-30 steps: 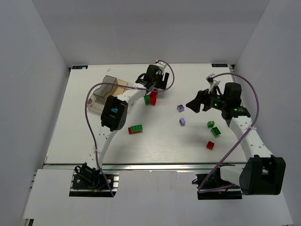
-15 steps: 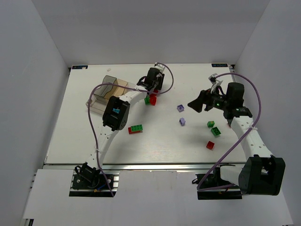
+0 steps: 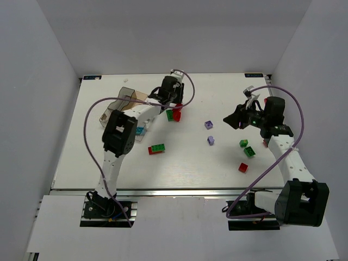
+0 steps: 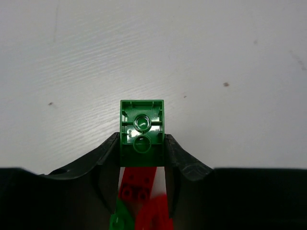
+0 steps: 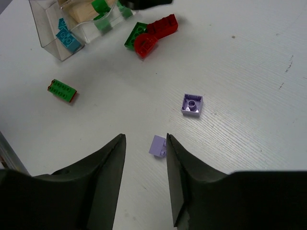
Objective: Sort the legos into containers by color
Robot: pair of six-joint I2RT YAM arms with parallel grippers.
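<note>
My left gripper (image 3: 169, 98) is shut on a green lego (image 4: 141, 125), held underside up above the table near the clear tray (image 3: 117, 106). Its jaws (image 4: 142, 139) press the brick's two sides. A red and green lego pile (image 3: 174, 114) lies just under it, blurred in the left wrist view (image 4: 136, 191). My right gripper (image 3: 234, 118) is open and empty above two light purple legos (image 5: 158, 145) (image 5: 192, 105); the nearer one lies by the right fingertip (image 5: 169, 140). In the right wrist view the tray (image 5: 48, 24) holds cyan and green bricks.
A green-on-red brick (image 3: 157, 149) lies near the table's middle. Two green bricks (image 3: 243, 143) (image 3: 249, 151) and a red one (image 3: 243, 167) lie at the right. The left arm's purple cable loops over the tray area.
My left gripper has closed on the green lego and lifted it above the red and green pile. My right gripper has drawn slightly to the right.
</note>
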